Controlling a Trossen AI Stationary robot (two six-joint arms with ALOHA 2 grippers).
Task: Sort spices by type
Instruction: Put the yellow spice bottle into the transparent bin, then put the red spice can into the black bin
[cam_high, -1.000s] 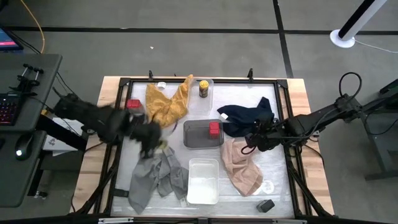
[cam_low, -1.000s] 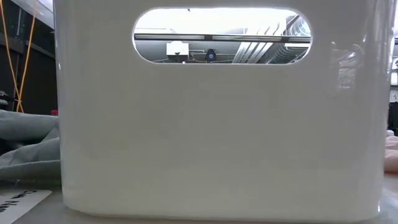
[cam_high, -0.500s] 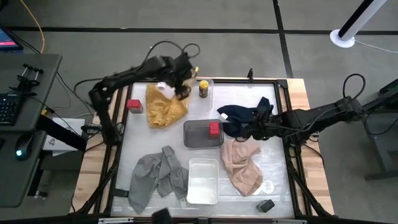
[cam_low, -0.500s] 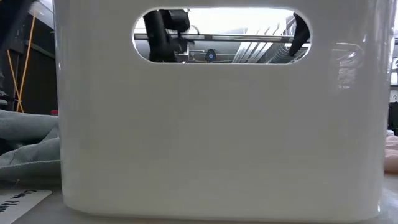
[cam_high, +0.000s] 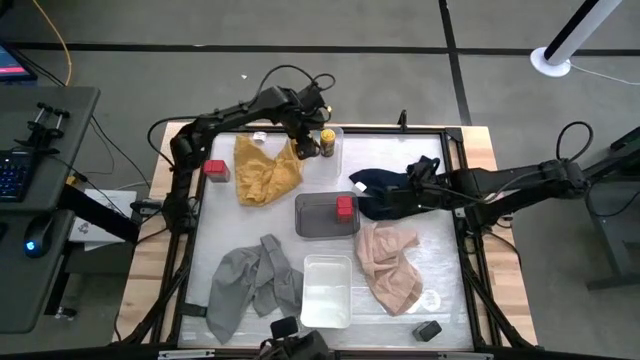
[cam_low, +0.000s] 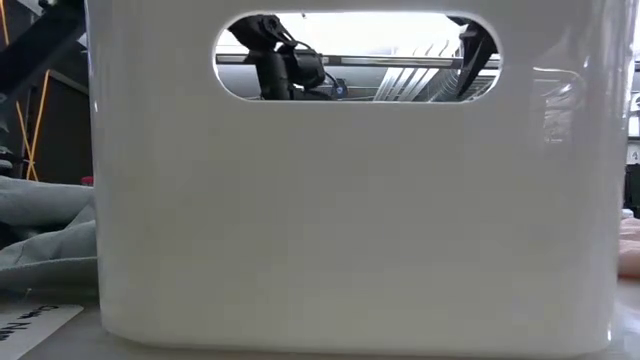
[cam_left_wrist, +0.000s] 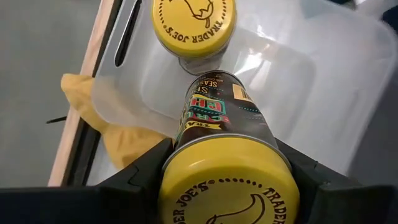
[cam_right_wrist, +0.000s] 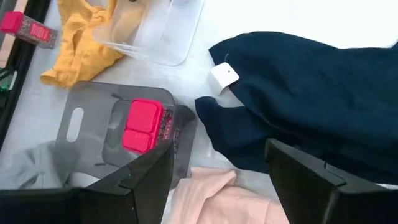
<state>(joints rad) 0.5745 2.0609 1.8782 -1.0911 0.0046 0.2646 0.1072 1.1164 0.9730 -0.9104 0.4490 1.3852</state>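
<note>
Spice jar, dark, yellow lid (cam_left_wrist: 227, 168): clamped between fingers of left gripper (cam_high: 306, 146), held over clear tray (cam_left_wrist: 323, 81) at table's far edge. Second yellow-lidded jar (cam_high: 327, 141): upright inside same tray, just beside yellow cloth (cam_high: 265, 168). Red tin (cam_high: 345, 207): in grey tray (cam_high: 312, 217), mid-table. Second red tin (cam_high: 215, 170): on table left of yellow cloth. Flat black tin (cam_high: 429, 329): near front right corner. Right gripper (cam_right_wrist: 217, 180): fingers spread, empty, above navy cloth (cam_high: 395, 190).

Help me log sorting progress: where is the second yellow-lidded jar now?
Clamped in the left tool, the held jar hangs over the clear tray at the table's far edge, beside the standing jar.
</note>
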